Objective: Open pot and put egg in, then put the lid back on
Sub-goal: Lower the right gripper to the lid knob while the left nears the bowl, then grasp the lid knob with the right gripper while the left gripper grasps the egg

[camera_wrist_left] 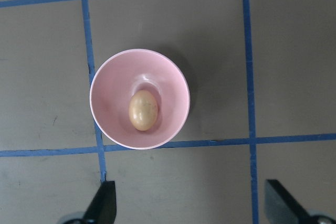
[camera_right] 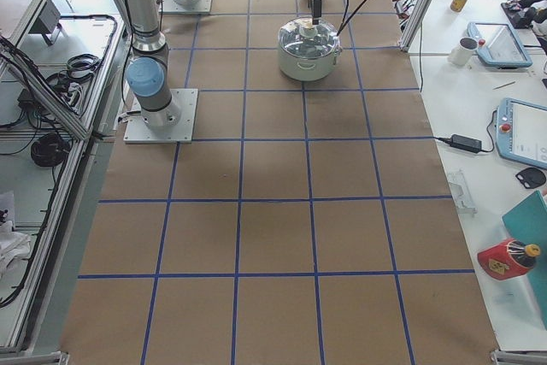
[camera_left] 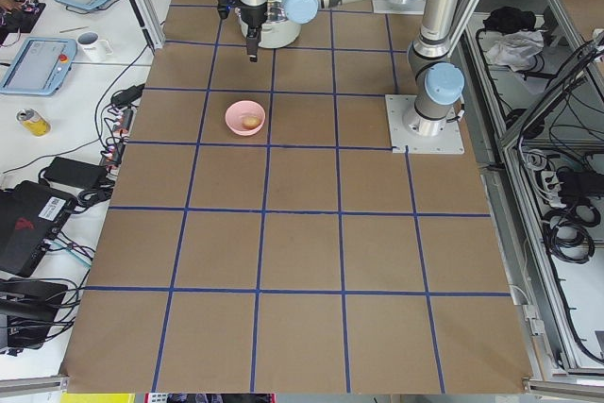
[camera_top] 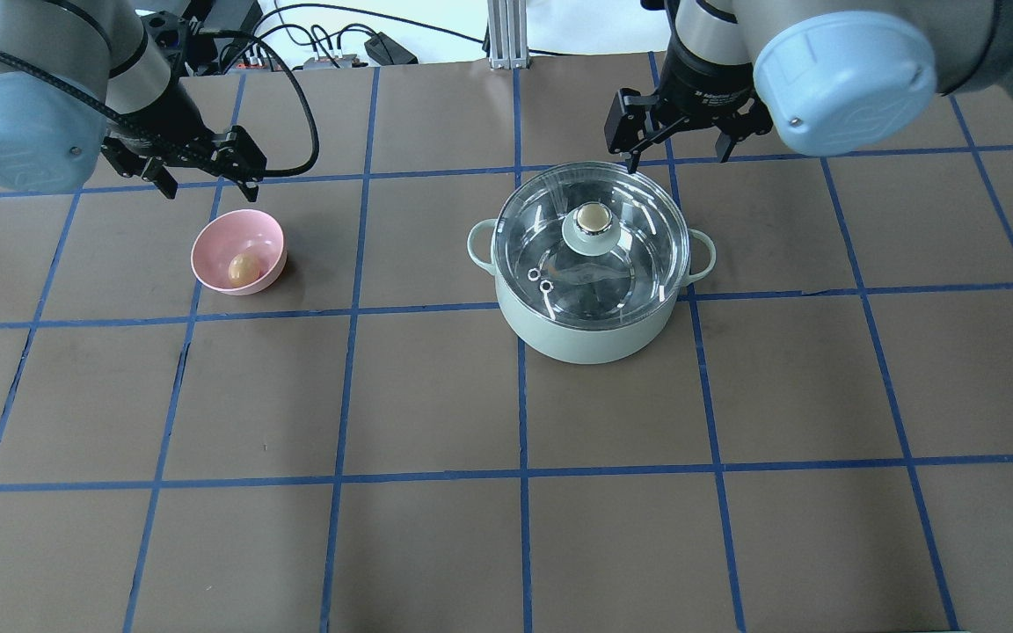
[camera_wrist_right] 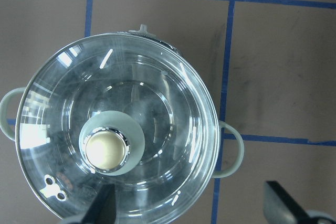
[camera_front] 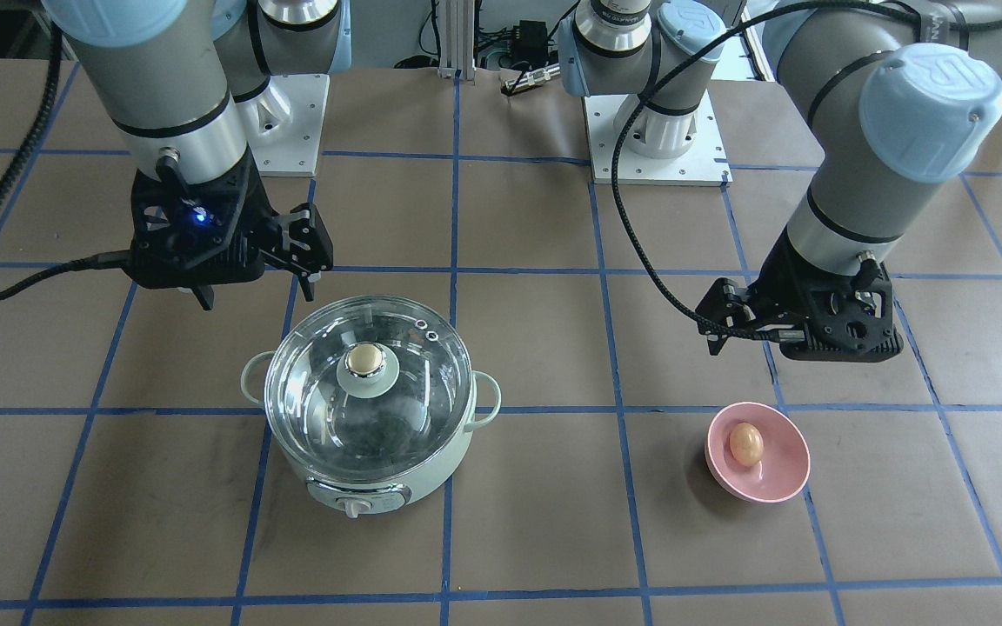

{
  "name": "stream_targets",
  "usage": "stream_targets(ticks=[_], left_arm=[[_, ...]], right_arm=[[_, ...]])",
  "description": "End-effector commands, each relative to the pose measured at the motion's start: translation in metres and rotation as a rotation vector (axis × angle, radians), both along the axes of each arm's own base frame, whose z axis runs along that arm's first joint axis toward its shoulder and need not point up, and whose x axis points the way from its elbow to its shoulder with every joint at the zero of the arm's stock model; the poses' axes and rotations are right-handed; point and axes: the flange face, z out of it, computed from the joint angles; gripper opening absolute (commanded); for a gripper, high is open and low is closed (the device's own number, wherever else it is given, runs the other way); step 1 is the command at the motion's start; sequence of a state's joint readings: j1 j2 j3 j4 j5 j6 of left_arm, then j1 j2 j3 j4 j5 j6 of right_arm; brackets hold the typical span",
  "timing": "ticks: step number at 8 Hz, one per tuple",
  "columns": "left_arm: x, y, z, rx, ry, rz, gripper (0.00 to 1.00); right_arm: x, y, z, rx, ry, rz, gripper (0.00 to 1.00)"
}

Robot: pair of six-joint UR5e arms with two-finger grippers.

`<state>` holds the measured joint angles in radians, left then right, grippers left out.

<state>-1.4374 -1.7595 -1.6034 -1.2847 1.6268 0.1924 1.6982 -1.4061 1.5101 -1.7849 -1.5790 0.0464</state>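
You see the mint-green pot (camera_top: 594, 338) just right of centre in the overhead view. Its clear glass lid (camera_top: 638, 264) is seated on the rim. The brass-coloured knob (camera_top: 593, 217) stands on its pale green base, and two small vent holes (camera_top: 540, 280) sit toward the lid's lower left. Shiny steel shows through the glass, and a loop handle juts out at either side. In the front-facing view the dial is turned toward the camera.

The tan-brown egg (camera_top: 243, 268) lies in the bottom of the pink bowl (camera_top: 218, 237) at the overhead frame's left, well apart from the pot.

The right gripper (camera_top: 675, 154) hangs at the pot's upper edge in that frame. It points down with its jaws spread wide, holding nothing and clear of the lid. Its wrist camera catches the knob low and left, near one fingertip.

The left gripper (camera_top: 207, 183) hovers just above the bowl in the picture. It also points down, jaws wide and empty, and its wrist camera looks straight onto the egg.

Both arms reach in from the frame's top corners, their pale blue joint caps turned toward the camera.

Everything stands on the brown-papered table (camera_top: 436, 396), which is gridded with blue tape.
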Motion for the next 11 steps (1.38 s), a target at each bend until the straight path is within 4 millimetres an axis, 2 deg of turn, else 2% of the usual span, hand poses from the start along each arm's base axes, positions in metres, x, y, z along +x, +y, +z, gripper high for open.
stream_targets(ticks=[1,2,3,5,6,7,9,10,11], left_arm=[[0.04,-0.021,-0.037,0.002,-0.014,-0.007,1.0],[0.046,-0.031,-0.053,-0.002,-0.016,-0.006,1.0],[0.047,-0.038,-0.066,-0.002,-0.013,-0.011,1.0],[0.049,-0.045,-0.083,-0.003,-0.013,-0.026,1.0],[0.05,-0.048,-0.101,0.005,-0.014,-0.027,1.0],[0.05,-0.048,-0.11,0.023,-0.014,-0.058,1.0],[0.052,-0.044,-0.119,0.039,-0.005,-0.075,1.0],[0.057,-0.046,-0.129,0.058,0.001,-0.091,1.0],[0.065,-0.049,-0.144,0.079,0.008,-0.085,1.0]], right_arm=[[0.034,-0.01,-0.035,0.025,-0.011,-0.075,1.0],[0.058,-0.01,-0.05,0.03,-0.007,-0.094,1.0],[0.07,-0.014,-0.065,0.028,-0.014,-0.123,1.0],[0.073,-0.016,-0.078,0.053,-0.01,-0.129,1.0],[0.073,-0.016,-0.09,0.073,0.001,-0.128,1.0],[0.071,-0.013,-0.099,0.086,0.01,-0.127,1.0],[0.071,-0.01,-0.109,0.108,0.012,-0.129,1.0],[0.071,-0.01,-0.109,0.107,0.009,-0.13,0.95],[0.072,-0.011,-0.108,0.106,0.004,-0.13,0.72]])
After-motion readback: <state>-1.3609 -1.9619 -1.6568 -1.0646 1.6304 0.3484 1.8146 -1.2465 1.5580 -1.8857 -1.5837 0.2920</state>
